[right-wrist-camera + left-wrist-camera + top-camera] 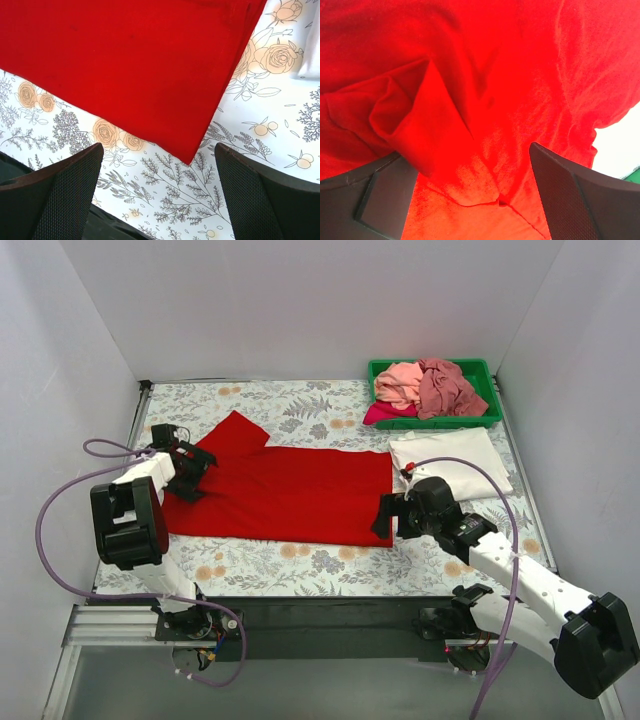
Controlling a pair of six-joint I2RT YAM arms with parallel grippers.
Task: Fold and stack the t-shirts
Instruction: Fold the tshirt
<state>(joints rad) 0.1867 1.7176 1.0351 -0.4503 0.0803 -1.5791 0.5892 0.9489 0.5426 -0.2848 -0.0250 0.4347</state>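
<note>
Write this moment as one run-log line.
red t-shirt: laid flat | left gripper: open over shirt | right gripper: open over shirt corner

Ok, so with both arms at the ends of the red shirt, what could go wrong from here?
The right jaws stand open over the near corner of the red t-shirt; closing there might miss the thin edge or catch the floral table cover. The left jaws straddle a bunched fold, so lifting could carry wrinkles into the stack. The folded white t-shirt lies beside the right arm; a wide swing might disturb it.
</note>
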